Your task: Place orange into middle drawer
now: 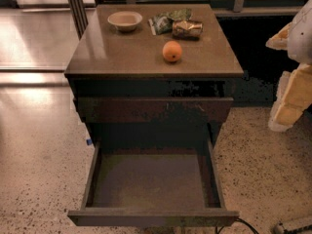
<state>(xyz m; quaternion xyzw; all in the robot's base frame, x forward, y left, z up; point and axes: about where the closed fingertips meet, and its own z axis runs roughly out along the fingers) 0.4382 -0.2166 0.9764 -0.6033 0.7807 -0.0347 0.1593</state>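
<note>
Camera view takes in a dark wooden desk (122, 52) with a smooth, faintly glossy top. The orange (172, 51), round and bright, sits on that top at about 5 o'clock from its centre. A shallow beige bowl (125, 20) lies at 10 o'clock, and a shiny metal can (187, 29) lies on its side at 3 o'clock beside a crumpled green wrapper (163, 21). At 6 o'clock the middle drawer (151, 179) stands pulled out, a flat, dull rectangular tray. At 3 o'clock the pale, blocky gripper (295, 96) hangs well apart from the desk, cut off by the edge. Its jaws stand open.
</note>
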